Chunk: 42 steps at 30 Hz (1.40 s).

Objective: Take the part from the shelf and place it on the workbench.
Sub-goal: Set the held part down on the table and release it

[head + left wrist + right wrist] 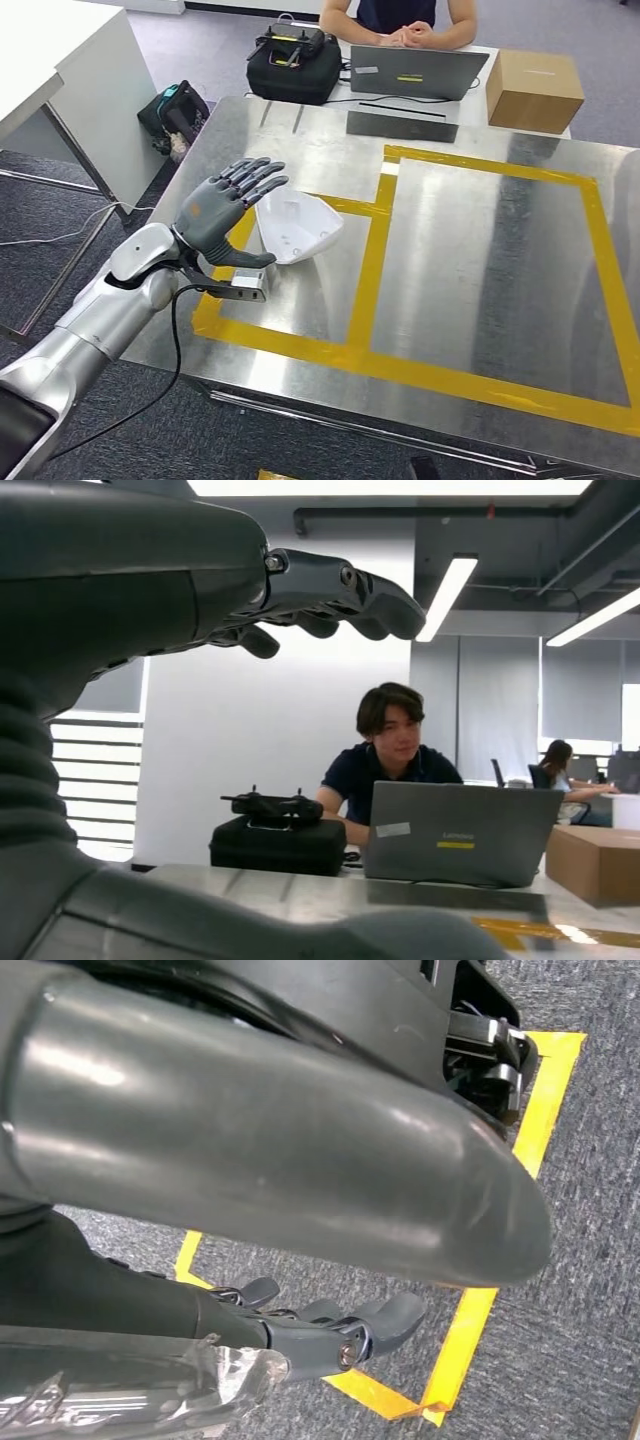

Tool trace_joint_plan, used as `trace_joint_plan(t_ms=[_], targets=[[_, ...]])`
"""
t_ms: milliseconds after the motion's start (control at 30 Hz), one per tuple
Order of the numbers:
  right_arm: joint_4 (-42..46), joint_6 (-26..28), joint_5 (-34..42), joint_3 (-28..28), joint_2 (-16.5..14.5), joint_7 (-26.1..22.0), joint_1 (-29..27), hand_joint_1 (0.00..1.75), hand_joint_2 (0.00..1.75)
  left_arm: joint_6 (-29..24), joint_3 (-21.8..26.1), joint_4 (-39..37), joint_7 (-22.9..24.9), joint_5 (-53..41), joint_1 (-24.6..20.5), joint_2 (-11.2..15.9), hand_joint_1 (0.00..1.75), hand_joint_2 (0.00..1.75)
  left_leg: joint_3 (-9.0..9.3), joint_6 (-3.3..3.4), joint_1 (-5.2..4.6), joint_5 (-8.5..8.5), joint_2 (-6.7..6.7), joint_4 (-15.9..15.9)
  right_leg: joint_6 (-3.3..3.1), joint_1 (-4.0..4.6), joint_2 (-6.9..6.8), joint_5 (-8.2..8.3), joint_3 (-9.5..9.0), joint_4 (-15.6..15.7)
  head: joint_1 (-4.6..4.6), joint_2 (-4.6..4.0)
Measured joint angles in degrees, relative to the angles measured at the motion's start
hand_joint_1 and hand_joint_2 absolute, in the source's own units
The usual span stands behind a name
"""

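Observation:
A white curved shell part (296, 226) lies on the steel workbench (483, 270), inside the left yellow-taped box. My left hand (223, 212) hovers just left of the part, fingers spread and empty, thumb reaching under toward the part's near edge; I cannot tell whether it touches. The left wrist view has the same hand's fingers (340, 590) stretched out with nothing in them. My right hand (332, 1335) hangs over grey carpet, fingers extended and holding nothing.
Yellow tape (373, 262) marks boxes on the bench. Behind it a person (400, 18) sits at a laptop (411, 72), with a black case (294, 62) and a cardboard box (533, 90). A white table (68, 80) stands at left. Yellow floor tape (483, 1300) lies below.

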<state>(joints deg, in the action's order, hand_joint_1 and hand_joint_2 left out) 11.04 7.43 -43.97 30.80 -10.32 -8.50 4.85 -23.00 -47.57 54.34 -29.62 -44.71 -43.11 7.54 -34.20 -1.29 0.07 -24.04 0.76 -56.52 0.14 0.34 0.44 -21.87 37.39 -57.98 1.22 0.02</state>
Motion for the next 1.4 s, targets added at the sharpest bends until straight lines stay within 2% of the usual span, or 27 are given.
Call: trace_joint_plan(t_ms=[67,200,233,367,500,533,567,600,667,700,733,767,833,867,900,1000,1033,1067,1100,1167,1200,1233,1267,1300,1333,1367,1400], targets=[[0.0,0.0,0.01,0.0,0.0,0.0,0.04,0.0,0.0,0.01,0.01,0.0,-0.07,0.23,0.01,0.03,0.0,0.0,-0.02,0.08,-0.01,0.02,0.03,0.0,0.34,-0.03,-0.04,0.16,-0.1,0.18,-0.02,0.0],[0.0,0.0,0.0,0.0,0.0,0.0,0.07,0.0,0.0,0.03,0.01,0.0,-0.11,0.36,0.04,0.07,0.0,0.0,-0.02,0.19,-0.03,0.0,0.03,-0.02,0.41,-0.04,-0.05,0.2,-0.16,0.28,0.0,0.0],[0.0,-0.01,0.0,0.0,0.0,0.0,0.09,0.0,0.0,0.12,0.03,0.0,-0.15,0.56,0.08,0.12,0.0,0.0,-0.02,0.32,-0.07,-0.03,0.03,-0.05,0.62,-0.08,-0.04,0.25,-0.22,0.38,0.0,0.0],[0.0,-0.14,0.01,0.0,-0.02,0.0,0.08,0.0,0.0,0.55,0.32,-0.02,-0.35,1.81,0.27,0.61,0.0,0.0,-0.03,1.34,-0.65,-0.29,0.03,-0.21,2.12,-0.75,-0.02,0.31,-0.4,0.71,0.03,0.0],[0.01,-0.17,0.01,0.02,-0.03,-0.02,0.09,0.0,0.0,0.9,0.63,-0.02,-0.42,2.14,0.33,1.02,0.0,0.0,0.16,2.21,-0.77,0.17,-0.02,0.14,2.9,-1.04,0.01,0.34,-0.34,0.74,0.05,0.0],[0.01,-0.17,0.01,0.02,-0.03,-0.02,0.09,0.0,0.0,0.96,0.75,-0.02,-0.44,2.23,0.35,1.1,0.0,0.0,0.31,2.46,-0.61,0.48,-0.07,0.41,3.08,-0.99,0.02,-0.33,-0.01,0.06,0.01,0.0],[0.01,-0.17,0.0,0.02,-0.03,-0.01,0.08,0.0,0.0,1.02,0.89,-0.02,-0.46,2.34,0.38,1.15,0.0,0.0,0.44,2.64,-0.42,0.72,-0.12,0.68,3.21,-0.94,0.03,-1.7,0.72,-1.7,-0.07,0.0],[0.01,-0.17,-0.01,0.02,-0.02,-0.01,0.07,0.0,0.0,1.1,1.0,-0.03,-0.49,2.44,0.47,1.2,0.0,0.0,0.54,2.73,-0.29,0.85,-0.16,0.82,3.3,-0.95,0.0,-3.68,1.91,-4.69,-0.13,0.0],[0.0,-0.17,-0.01,0.02,-0.02,0.02,0.04,0.0,0.0,1.27,1.1,-0.05,-0.51,2.59,0.86,1.34,0.0,0.0,0.48,2.75,-0.26,0.89,-0.17,0.83,3.52,-1.01,-0.04,-7.64,4.77,-12.72,-0.2,0.0],[0.0,-0.16,-0.01,0.02,-0.02,0.04,0.03,0.0,0.0,1.34,1.11,-0.08,-0.51,2.64,1.16,1.43,0.0,0.0,0.46,2.72,-0.23,0.92,-0.18,0.82,3.61,-1.04,-0.05,-8.52,5.62,-15.41,-0.18,0.0],[0.01,-0.16,-0.02,0.02,-0.02,0.07,0.02,0.0,0.0,1.39,1.15,-0.12,-0.52,2.69,1.45,1.54,0.0,0.0,0.43,2.64,-0.17,0.95,-0.18,0.81,3.68,-1.07,-0.05,-8.33,5.47,-15.97,-0.19,0.0],[0.01,-0.15,-0.03,0.02,-0.02,0.1,0.03,0.0,0.0,1.4,1.24,-0.16,-0.51,2.75,1.69,1.64,0.0,0.0,0.42,2.48,-0.06,0.98,-0.17,0.78,3.76,-1.13,-0.07,-7.11,4.13,-14.06,-0.18,0.0],[0.03,-0.15,-0.09,0.02,-0.04,0.13,0.1,0.0,0.0,1.39,1.55,-0.24,-0.51,2.86,1.89,1.95,0.0,0.0,0.29,1.86,0.17,0.98,-0.08,0.55,4.1,-1.26,-0.03,-4.37,-0.83,-6.23,-0.24,0.0],[0.04,-0.15,-0.12,0.02,-0.08,0.16,0.15,0.0,0.0,1.37,1.78,-0.27,-0.51,2.94,1.93,2.15,0.0,0.0,0.15,1.44,0.18,1.0,-0.02,0.4,3.98,-1.25,0.11,-3.66,-2.77,-3.11,-0.28,0.01],[0.04,-0.15,-0.15,0.02,-0.11,0.2,0.18,0.0,0.0,1.34,2.01,-0.31,-0.52,3.03,1.97,2.34,0.0,0.0,0.01,0.99,0.16,1.13,0.04,0.22,3.82,-1.21,0.22,-3.5,-3.9,-1.27,-0.33,0.01],[0.04,-0.15,-0.16,0.02,-0.11,0.39,0.19,0.0,0.0,1.26,2.48,-0.49,-0.52,3.22,2.18,2.82,0.0,0.0,-0.37,-0.09,0.23,1.63,0.09,0.0,2.61,-0.98,0.37,-3.31,-3.57,-0.99,-0.37,0.0],[0.05,-0.15,-0.16,0.03,-0.11,0.45,0.2,0.0,0.0,1.25,2.55,-0.55,-0.52,3.24,2.2,2.93,0.0,0.0,-0.63,-0.37,0.3,1.07,0.03,-0.39,2.1,-0.97,0.35,-3.07,-3.32,-0.98,-0.34,0.0],[0.05,-0.15,-0.17,0.03,-0.11,0.49,0.22,0.0,0.0,1.22,2.63,-0.6,-0.52,3.24,2.21,3.04,0.0,0.0,-1.24,-0.63,0.34,-0.29,-0.04,-1.77,1.53,-1.0,0.3,-2.78,-3.01,-0.89,-0.34,0.0],[0.07,-0.15,-0.18,0.04,-0.11,0.51,0.22,0.0,0.0,1.21,2.72,-0.63,-0.52,3.25,2.23,3.12,0.0,0.0,-2.35,-0.87,0.36,-2.39,-0.12,-4.44,1.0,-1.02,0.25,-2.43,-2.58,-0.81,-0.33,0.0],[0.08,-0.15,-0.22,0.04,-0.08,0.53,0.18,0.0,0.0,1.18,2.85,-0.73,-0.52,3.25,2.43,3.33,0.0,0.0,-5.36,-1.16,0.34,-6.98,-0.15,-12.21,0.36,-0.88,0.18,-1.64,-1.47,-0.75,-0.33,0.0],[0.09,-0.14,-0.25,0.04,-0.07,0.54,0.11,0.0,0.0,1.17,2.87,-0.8,-0.52,3.25,2.64,3.43,0.0,0.0,-6.41,-1.15,0.31,-8.28,-0.15,-15.3,0.2,-0.79,0.17,-1.18,-0.94,-0.65,-0.33,0.0],[0.09,-0.14,-0.27,0.04,-0.04,0.56,0.05,0.0,0.0,1.17,2.91,-0.88,-0.52,3.24,2.83,3.54,0.0,0.0,-6.52,-0.97,0.25,-8.41,-0.15,-16.54,0.1,-0.66,0.15,-0.75,-0.48,-0.55,-0.31,0.0],[0.09,-0.13,-0.3,0.04,-0.03,0.58,0.0,0.0,0.0,1.16,2.95,-0.95,-0.52,3.24,2.99,3.61,0.0,0.0,-5.51,-0.58,0.12,-7.37,-0.15,-15.51,0.04,-0.49,0.14,-0.36,-0.12,-0.42,-0.32,0.0],[0.09,-0.13,-0.32,0.04,-0.03,0.6,-0.01,0.0,0.0,1.15,3.02,-1.01,-0.52,3.23,3.06,3.65,0.0,0.0,-3.51,0.09,-0.17,-5.55,-0.14,-12.45,0.0,-0.31,0.13,0.0,0.1,-0.23,-0.31,0.0],[0.08,-0.14,-0.34,0.04,-0.07,0.61,0.0,0.0,0.0,1.14,3.14,-1.05,-0.52,3.23,3.04,3.72,0.0,0.0,-1.06,1.05,-0.69,-3.71,-0.11,-8.33,0.0,-0.22,0.08,0.33,0.25,-0.05,-0.34,0.0],[0.08,-0.12,-0.37,0.04,-0.15,0.61,0.01,0.0,0.0,1.1,3.27,-1.07,-0.52,3.23,2.97,3.77,0.0,0.0,1.35,1.97,-1.19,-2.5,-0.22,-4.13,0.06,-0.1,0.01,0.65,0.37,0.13,-0.37,0.0],[0.08,-0.14,-0.38,0.04,-0.23,0.61,0.03,0.0,0.0,1.07,3.4,-1.09,-0.52,3.23,2.9,3.87,0.0,0.0,3.16,2.62,-1.66,-1.98,-0.33,-0.83,0.24,-0.13,-0.04,1.04,0.48,0.32,-0.37,0.0]])
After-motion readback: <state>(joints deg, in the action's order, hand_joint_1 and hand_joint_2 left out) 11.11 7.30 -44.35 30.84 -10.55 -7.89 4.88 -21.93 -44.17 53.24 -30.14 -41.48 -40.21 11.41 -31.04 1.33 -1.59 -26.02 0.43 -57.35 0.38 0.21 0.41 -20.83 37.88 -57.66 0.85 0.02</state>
